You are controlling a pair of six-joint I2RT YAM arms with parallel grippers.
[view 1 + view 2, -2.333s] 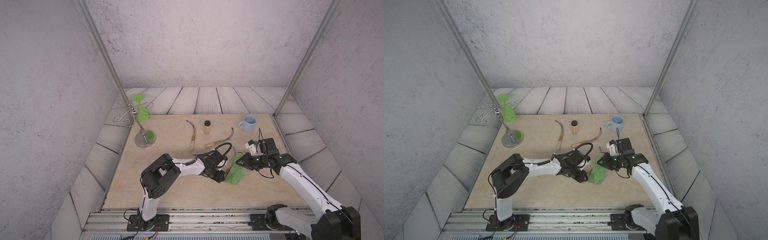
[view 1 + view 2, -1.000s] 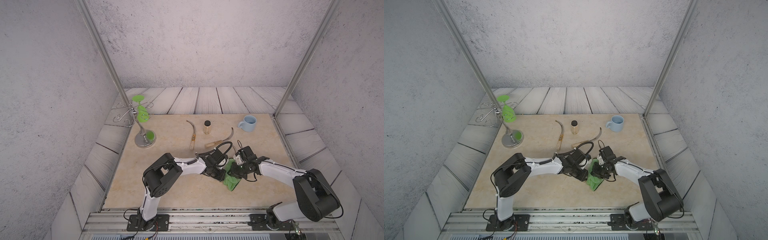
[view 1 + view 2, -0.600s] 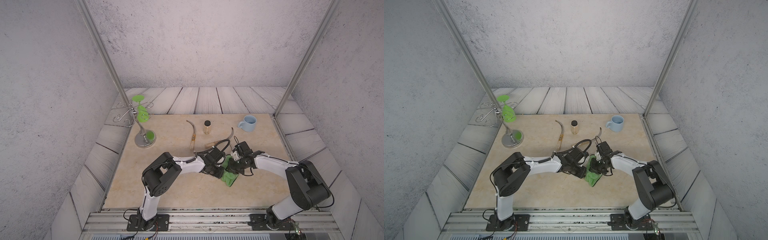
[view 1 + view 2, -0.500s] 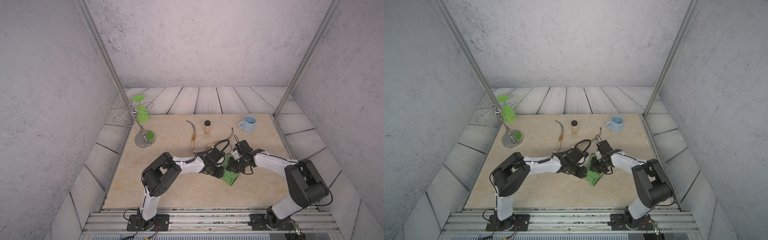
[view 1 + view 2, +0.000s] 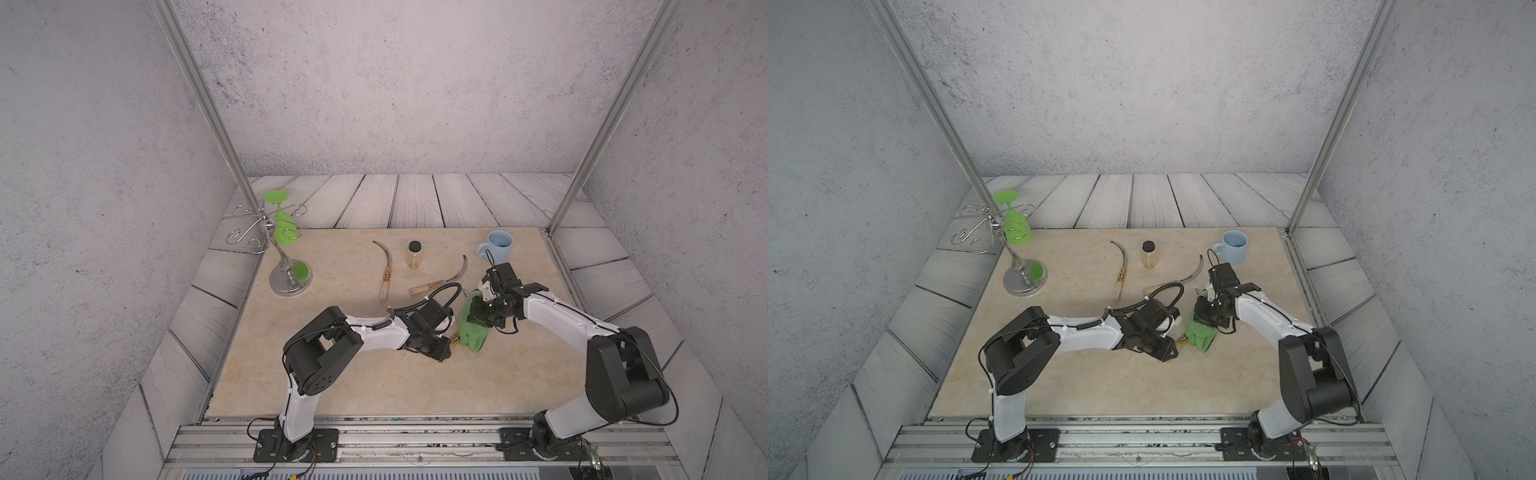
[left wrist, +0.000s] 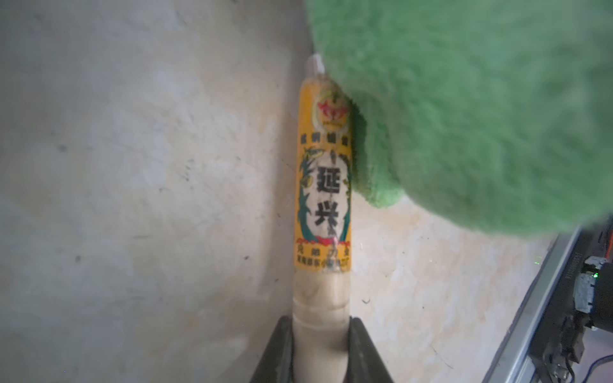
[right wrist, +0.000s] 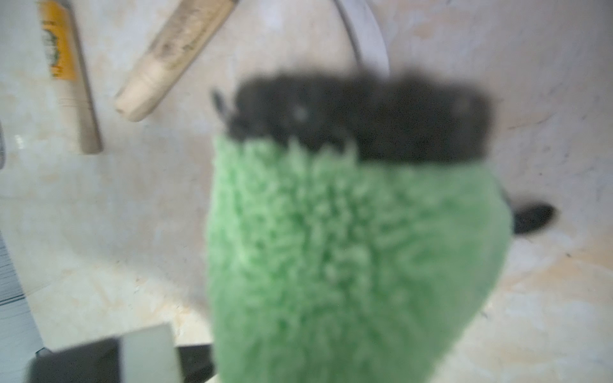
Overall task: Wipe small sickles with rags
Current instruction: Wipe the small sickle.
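The rag (image 6: 464, 99) hides the blade of the held sickle (image 6: 321, 199); the right wrist view shows the rag blurred and edge-cropped

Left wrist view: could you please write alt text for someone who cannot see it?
Dark jaws grip the end of a pale, yellow-labelled sickle handle over a beige tabletop; a fluffy green rag covers its far end.

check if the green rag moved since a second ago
Yes: the green rag has shifted toward the back of the table, closer to the blue mug.

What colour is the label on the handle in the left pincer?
Label: yellow with black characters and teal trim, clearest in the left wrist view.
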